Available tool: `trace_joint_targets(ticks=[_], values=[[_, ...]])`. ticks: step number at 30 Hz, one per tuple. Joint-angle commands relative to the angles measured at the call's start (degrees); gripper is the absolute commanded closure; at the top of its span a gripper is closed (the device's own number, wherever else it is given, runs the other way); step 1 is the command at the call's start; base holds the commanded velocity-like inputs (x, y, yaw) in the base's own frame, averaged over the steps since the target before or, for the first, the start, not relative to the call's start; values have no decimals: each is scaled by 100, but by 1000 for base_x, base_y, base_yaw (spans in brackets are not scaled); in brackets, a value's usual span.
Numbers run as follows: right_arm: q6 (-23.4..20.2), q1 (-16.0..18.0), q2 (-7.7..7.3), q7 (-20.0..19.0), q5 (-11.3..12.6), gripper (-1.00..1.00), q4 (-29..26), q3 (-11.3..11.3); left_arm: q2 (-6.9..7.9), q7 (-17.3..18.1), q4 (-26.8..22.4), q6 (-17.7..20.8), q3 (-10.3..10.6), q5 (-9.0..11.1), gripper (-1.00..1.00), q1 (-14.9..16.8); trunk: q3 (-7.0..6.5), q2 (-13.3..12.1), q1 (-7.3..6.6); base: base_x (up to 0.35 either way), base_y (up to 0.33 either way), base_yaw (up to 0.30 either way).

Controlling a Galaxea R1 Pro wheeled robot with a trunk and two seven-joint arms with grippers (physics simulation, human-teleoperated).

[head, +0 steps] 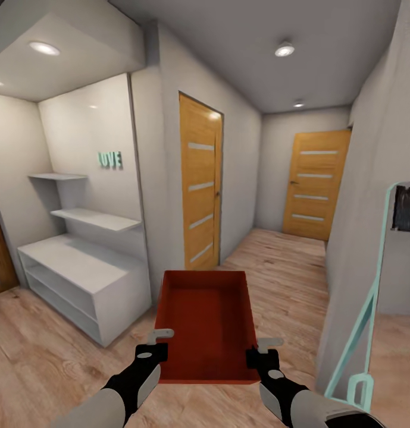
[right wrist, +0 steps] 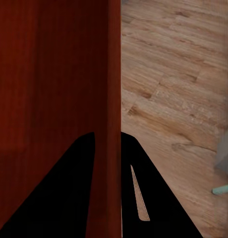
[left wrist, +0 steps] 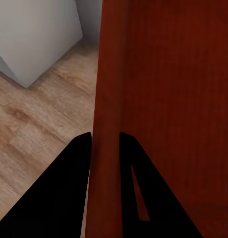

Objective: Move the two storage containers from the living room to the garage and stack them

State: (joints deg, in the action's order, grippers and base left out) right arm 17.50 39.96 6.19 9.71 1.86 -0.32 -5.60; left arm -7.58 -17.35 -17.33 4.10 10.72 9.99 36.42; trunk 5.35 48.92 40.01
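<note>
Light wood planks ran ahead down a hallway, a wooden door (head: pixel 201 184) at 11 o'clock and another (head: pixel 315 184) at 1 o'clock (no garage yet). One storage container (head: pixel 207 324) rode at 12 o'clock, long axis pointing forward, the left gripper (head: pixel 160 339) and right gripper (head: pixel 265 348) each clenched over a side wall. A white shelf unit (head: pixel 80 279) at 10 o'clock and a teal-framed panel (head: pixel 371 297) at 3 o'clock narrowed the way.

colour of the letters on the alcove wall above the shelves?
Pale mint green letters, on a white wall; clearest in the head view.
</note>
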Motion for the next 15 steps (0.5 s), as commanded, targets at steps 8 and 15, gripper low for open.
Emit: trace_joint_targets(ticks=[8,15], values=[[-10,3,5,-22,-81,100,6,314,11,-83,-34,-128,-492,-103,100,5,9,7,4,322,160,-284],[-12,3,5,-22,-81,100,6,314,11,-84,-34,-128,-492,-103,100,5,9,7,4,322,162,-285]])
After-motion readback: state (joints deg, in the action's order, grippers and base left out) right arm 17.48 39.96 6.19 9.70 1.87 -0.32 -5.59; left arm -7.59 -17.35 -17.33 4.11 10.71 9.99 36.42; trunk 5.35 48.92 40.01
